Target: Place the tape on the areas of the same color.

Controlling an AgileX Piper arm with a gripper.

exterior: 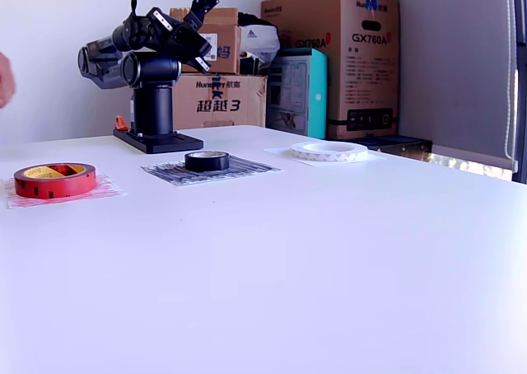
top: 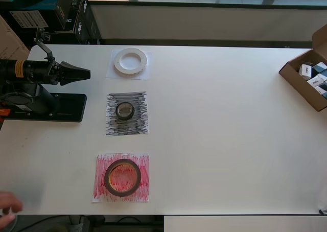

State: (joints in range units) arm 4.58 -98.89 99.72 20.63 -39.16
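White desk [top: 230, 140]: white tape ring [top: 131, 61] on white sheet [top: 113, 71]; black roll [top: 124, 110] on black sheet [top: 127, 127]; red-brown roll [top: 122, 177] on red sheet [top: 101, 191]. Tool [top: 82, 74] folded back near its base, tips together, holding nothing.

My pincer [top: 84, 74] looks like matt black plastic. The surface [top: 230, 140] is smooth, matt white. The three sheets look like paper, two roughly scribbled. The red-brown roll [exterior: 54, 179] shines slightly; the black roll [exterior: 207, 161] looks duller; the box [top: 301, 84] is brown cardboard.
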